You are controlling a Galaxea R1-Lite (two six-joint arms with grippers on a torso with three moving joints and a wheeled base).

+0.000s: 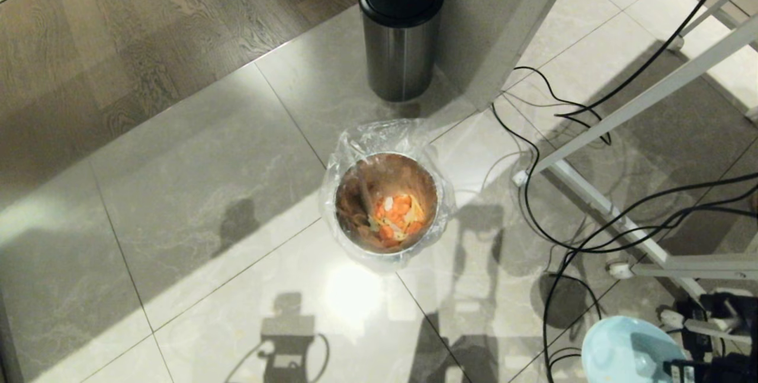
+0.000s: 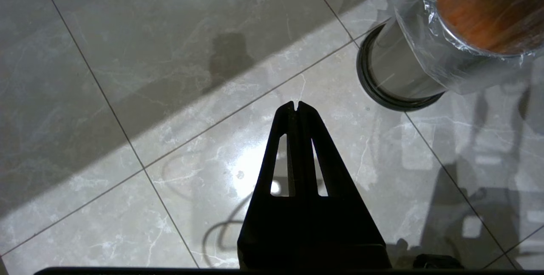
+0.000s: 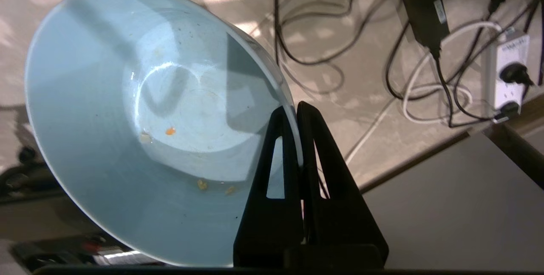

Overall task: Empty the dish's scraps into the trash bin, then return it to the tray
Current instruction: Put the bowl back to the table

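Note:
The pale blue dish (image 3: 140,109) hangs tilted in my right gripper (image 3: 294,111), which is shut on its rim; only a few orange crumbs cling inside. In the head view the dish (image 1: 628,350) shows at the bottom right, well off to the side of the trash bin (image 1: 388,202). Orange scraps (image 1: 398,216) with pale bits lie inside the bag-lined bin. My left gripper (image 2: 296,106) hangs shut and empty over the floor beside the trash bin (image 2: 408,71). The tray is out of view.
A steel bin with a black lid (image 1: 401,31) stands behind the trash bin. Black cables (image 1: 568,217) and a white metal frame (image 1: 628,110) crowd the floor on the right. A power strip (image 3: 508,71) and a grey surface (image 3: 459,207) lie near the dish.

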